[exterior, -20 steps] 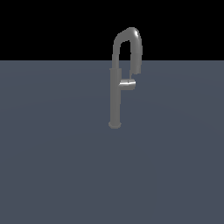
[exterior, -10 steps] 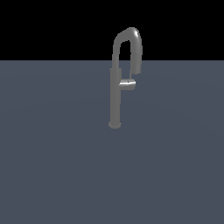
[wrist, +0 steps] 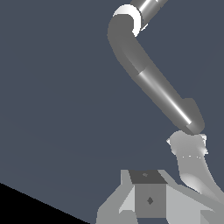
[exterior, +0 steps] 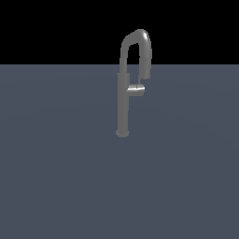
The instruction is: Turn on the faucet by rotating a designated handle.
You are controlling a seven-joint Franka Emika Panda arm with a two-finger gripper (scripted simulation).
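Grey metal makes up the faucet (exterior: 123,105), which stands upright on a flat slate-blue surface (exterior: 56,177). Its slim column rises from a small round base, and the arched spout curves over the top of the column and comes back down on the exterior view's right of it. The handle (exterior: 136,89) is a short stub projecting sideways from the column at about mid-height, toward the exterior view's right. A bright highlight lies on the handle, and the spout's lower end hangs just above it.

In the wrist view, the faucet (wrist: 151,83) appears close up as a thick bent grey tube with a bright streak along it. Pale parts of the gripper (wrist: 190,164) lie near one end of this tube. Contact between them cannot be confirmed. The fingertips are not clearly shown, so the state of the jaws cannot be determined.
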